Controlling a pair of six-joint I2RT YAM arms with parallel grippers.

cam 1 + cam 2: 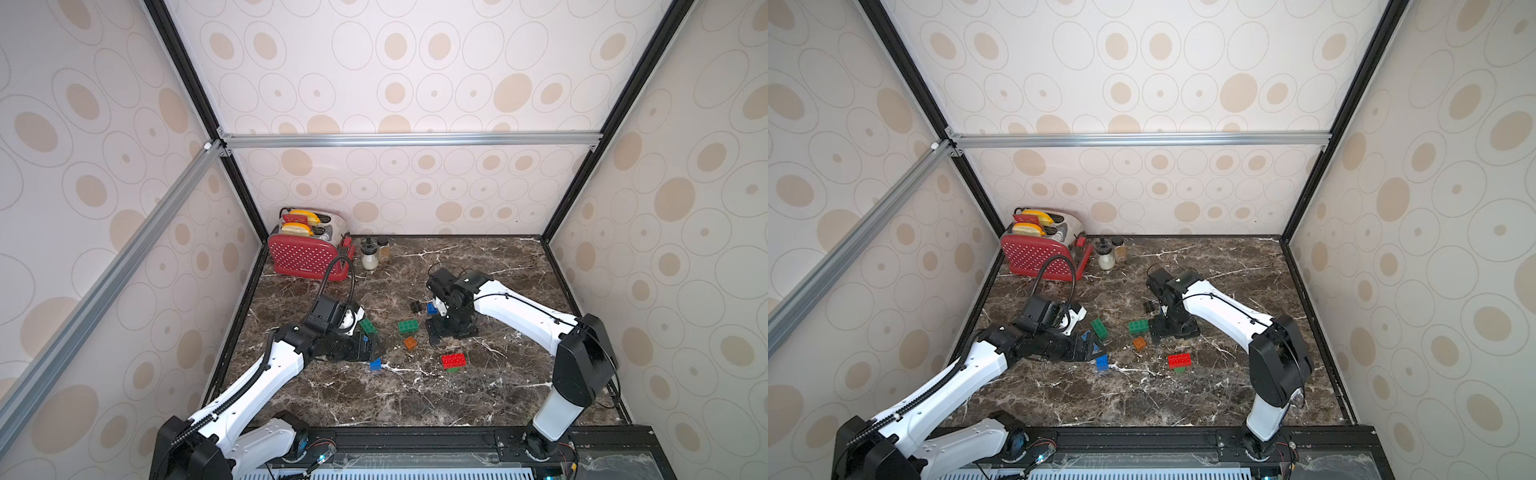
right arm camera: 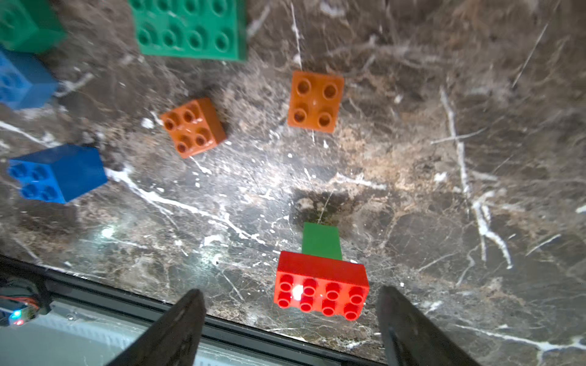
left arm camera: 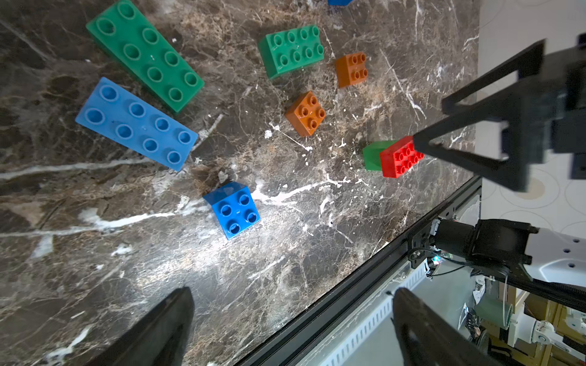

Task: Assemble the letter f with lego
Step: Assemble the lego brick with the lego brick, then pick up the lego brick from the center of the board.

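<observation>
1. Lego bricks [image 1: 410,343] lie scattered across the middle of your dark marbled counter [image 1: 519,274], all loose except one stacked pair.
2. Your red dotted toaster [image 1: 305,257] sits in the far left corner with two small jars [image 1: 369,257] beside it, well apart from the bricks.
3. Your left fingers [image 3: 165,326] stand wide with nothing between them, near the long blue brick [image 3: 136,125] and long green brick [image 3: 146,54], which lie side by side.
4. Your right fingers [image 2: 177,326] are spread wider than the red brick [image 2: 320,285] below them and grip nothing.
5. That red brick sits on a small green brick [image 2: 322,240]; an oblong green brick [image 1: 407,326] lies apart, farther back.
6. Among the squares you have an orange brick [image 2: 315,101], a second orange brick [image 2: 193,126] near it, a blue square brick [image 3: 234,209] toward the front, and a black brick [image 1: 415,306] just beside another blue brick [image 1: 432,308] by the right wrist.
</observation>
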